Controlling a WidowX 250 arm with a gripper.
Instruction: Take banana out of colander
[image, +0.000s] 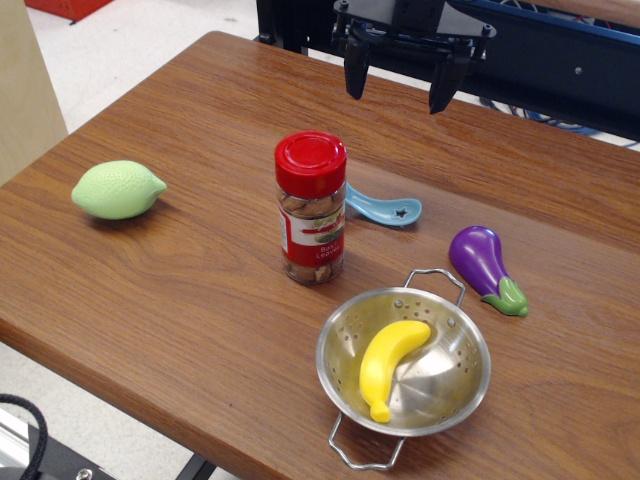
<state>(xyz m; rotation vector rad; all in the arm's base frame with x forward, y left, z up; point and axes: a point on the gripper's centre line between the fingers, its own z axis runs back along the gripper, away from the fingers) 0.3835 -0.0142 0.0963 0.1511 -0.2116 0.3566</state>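
The bright yellow banana lies inside the shiny steel colander, which stands near the table's front edge, right of centre. The banana runs from the bowl's upper middle down to its lower left. My gripper hangs open and empty at the far side of the table, well above and behind the colander, its two black fingers pointing down and spread wide apart.
A spice jar with a red lid stands just behind-left of the colander. A blue spoon lies behind the jar. A purple eggplant lies right of the colander. A pale green lemon sits at the left.
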